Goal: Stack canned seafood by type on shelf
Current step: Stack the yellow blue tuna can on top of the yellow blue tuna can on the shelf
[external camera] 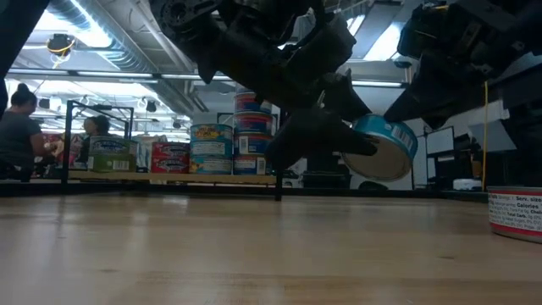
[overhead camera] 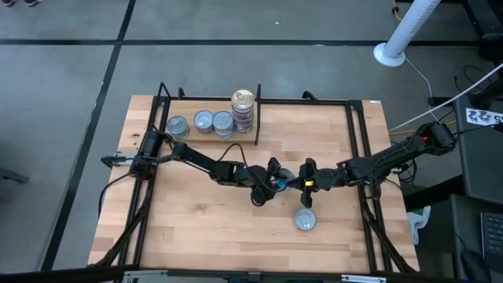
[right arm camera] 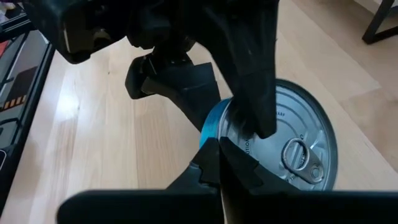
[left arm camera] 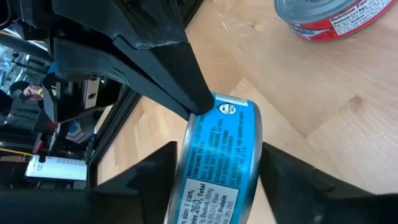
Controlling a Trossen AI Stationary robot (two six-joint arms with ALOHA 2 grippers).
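Observation:
A blue-labelled tin point(overhead camera: 281, 185) with a pale pull-tab top point(right arm camera: 298, 149) hangs in the air over the middle of the wooden shelf board point(overhead camera: 196, 228), tipped on edge point(external camera: 385, 148). My left gripper point(overhead camera: 273, 185) comes from the table's left and is shut on it. My right gripper point(overhead camera: 299, 182) comes from the right with its fingers together at the tin's rim. A red-labelled tin point(overhead camera: 305, 220) rests flat on the board near them. More tins point(overhead camera: 203, 122), some of them stacked, stand by the far frame. My left gripper point(left arm camera: 217, 180) pinches the blue tin across its two flat faces. One finger point(right arm camera: 255, 87) lies over the pull-tab top and the other on the bottom face. The fingers slant down from the table's left. The tin is lifted clear, on edge, with its label wall point(left arm camera: 217, 149) showing. My right gripper point(right arm camera: 221, 165) touches the tin's rim point(left arm camera: 205, 107) at the edge of the pull-tab face with its shut fingertips, slanting in from the table's right. Both fingers stay on that one side of the tin.
A black frame edges the board, with rails on the left point(overhead camera: 149, 196) and right point(overhead camera: 365, 196) and a short divider bar point(overhead camera: 257, 126) beside the tallest stack. A white post base point(overhead camera: 391, 53) and cables lie off the far right corner. People sit in the room behind point(external camera: 17, 127).

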